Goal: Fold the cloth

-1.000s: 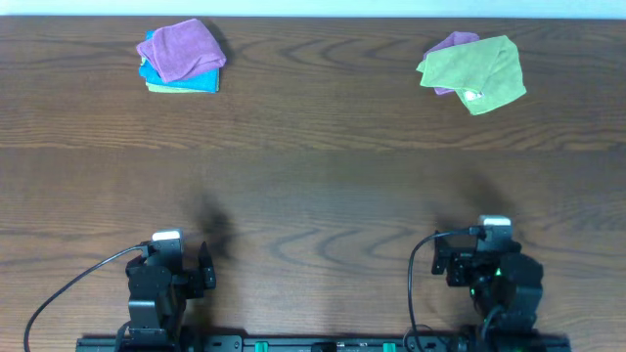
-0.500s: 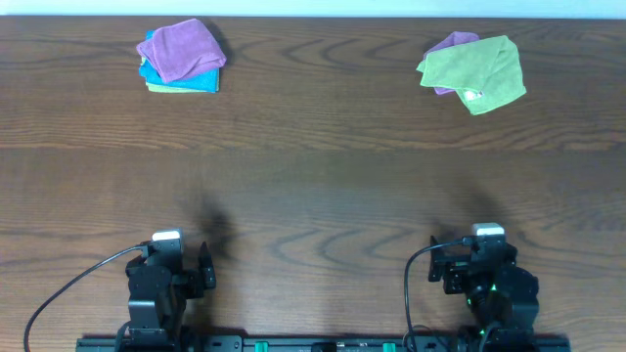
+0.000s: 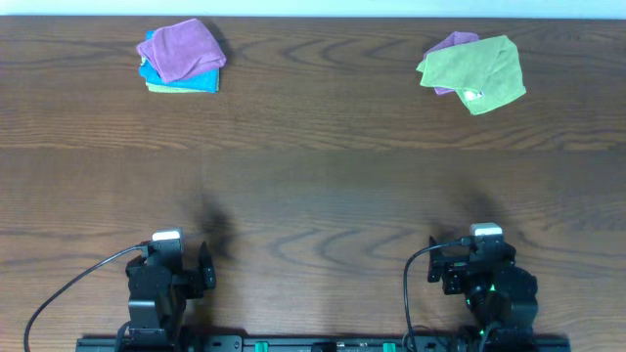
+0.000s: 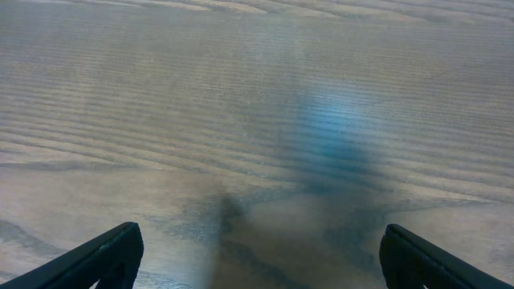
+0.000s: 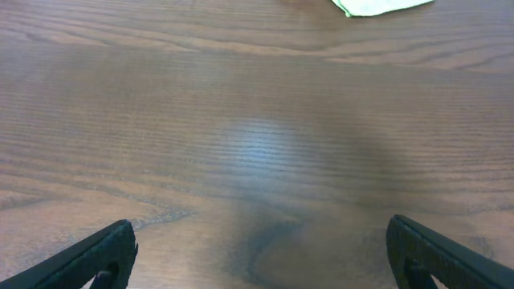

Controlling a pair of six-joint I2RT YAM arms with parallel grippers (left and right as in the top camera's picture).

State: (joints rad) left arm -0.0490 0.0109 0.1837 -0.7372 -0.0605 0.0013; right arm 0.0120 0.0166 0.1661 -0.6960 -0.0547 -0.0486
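You see a wide table [image 3: 313, 196] of dark brown wood filling nearly the whole overhead view, its grain running left to right in long waves and loops. A straight seam [image 3: 313, 148] crosses it from side to side, a little above the middle. Along the top edge you get a thin pale strip [image 3: 313, 8] beyond the table's far side; whether it is wall or floor you cannot tell. Light falls softly from above: two blurred shadows [image 3: 210, 220] darken the near half, and in each wrist view a bluish sheen [image 4: 337, 128] lies on the wood.
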